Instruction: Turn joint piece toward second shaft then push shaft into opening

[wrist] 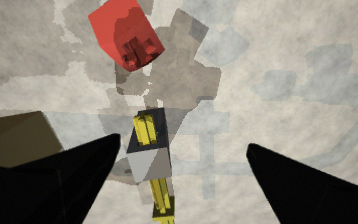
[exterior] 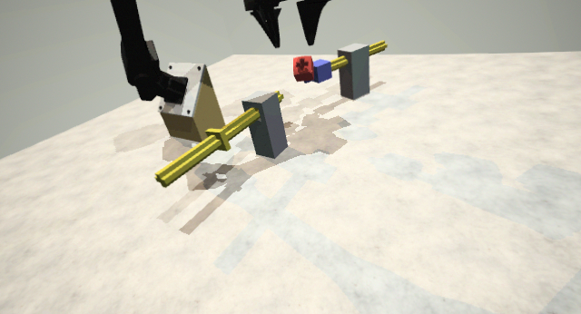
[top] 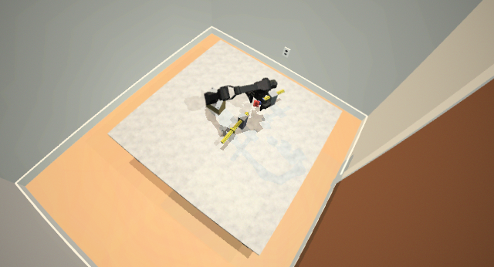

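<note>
The red joint piece hangs from a blue part on the first yellow shaft, held in the far grey block. Its cross-shaped opening faces the exterior view; in the wrist view it faces roughly the second shaft, exact alignment unclear. The second yellow shaft passes through the near grey block, its tip apart from the red piece. My gripper is open and empty above the red piece, not around it.
The arm's wedge-shaped base stands left of the near block. A square yellow collar sits on the second shaft, on the block's side away from the joint. The arm reaches over from the base.
</note>
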